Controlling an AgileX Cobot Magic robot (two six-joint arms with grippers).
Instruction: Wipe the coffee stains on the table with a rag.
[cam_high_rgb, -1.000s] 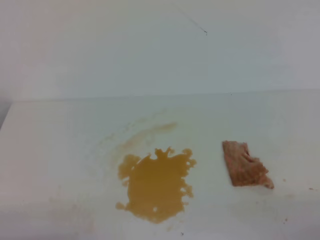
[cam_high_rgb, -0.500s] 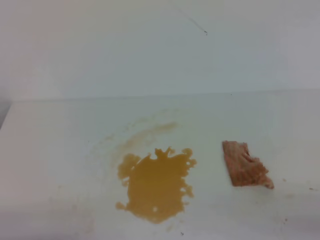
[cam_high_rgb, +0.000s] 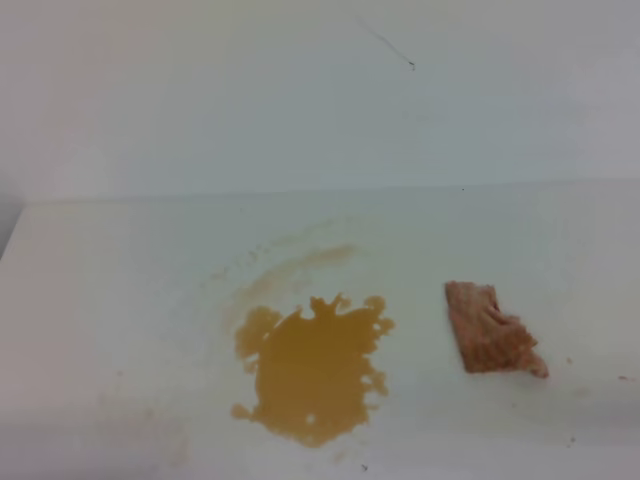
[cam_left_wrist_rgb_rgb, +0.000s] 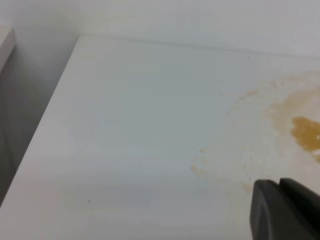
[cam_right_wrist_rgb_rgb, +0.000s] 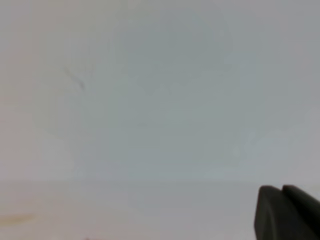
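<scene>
**Technician A:** State the position of the task items at this moment.

**Technician B:** The small pinkish-brown wrinkled cloth rag (cam_high_rgb: 492, 342) lay flat on the broad plain white desk (cam_high_rgb: 120, 300), right of centre in the high view. The amber-brown coffee stains with ragged lobed edges (cam_high_rgb: 313, 372) sat left of it, apart from the cloth, with a bare strip of desk between them. A fainter tan smear curved away above the main blotch. The rag was not touching any liquid, so by my judgement wiping had not begun.

**Technician A:** Why would the rag sit there?

**Technician B:** Probably staged on the right arm's side, within reach and dry for pickup. That is inference only.

**Technician A:** Report each pincer.

**Technician B:** Neither arm appeared in the high view. The left pincer (cam_left_wrist_rgb_rgb: 287, 210) showed only as a dark corner in its wrist view, above the tan specks at the stain's edge; its fingers appeared pressed together, holding nothing. The right pincer (cam_right_wrist_rgb_rgb: 286, 212) was likewise cut off at the frame corner, fingers pressed together and empty.

**Technician A:** What could not be made out?

**Technician B:** The right wrist view was blurred, showing mostly pale wall. The rag was absent from the left wrist view, and only a sliver of its edge showed at the bottom of the right one.
</scene>
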